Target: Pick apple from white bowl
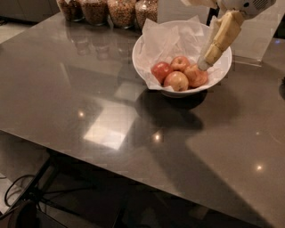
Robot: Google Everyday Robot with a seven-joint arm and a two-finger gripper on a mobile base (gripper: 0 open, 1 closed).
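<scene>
The white bowl [139, 60] stands on the dark table at the back right, lined with crumpled white paper [167, 38]. Several red-yellow apples lie in it: one at the left [161, 70], one at the back [180, 62], one at the front [176, 81] and one at the right [196, 78]. My gripper [204, 65] reaches down from the upper right over the bowl's right side. Its cream-coloured tip is above the right apple. I cannot tell whether it touches the apple.
Several glass jars of grains [122, 11] stand in a row along the table's back edge, left of the bowl. The glossy dark table [89, 89] stretches to the left and front. Its front edge drops to a floor with cables [18, 196].
</scene>
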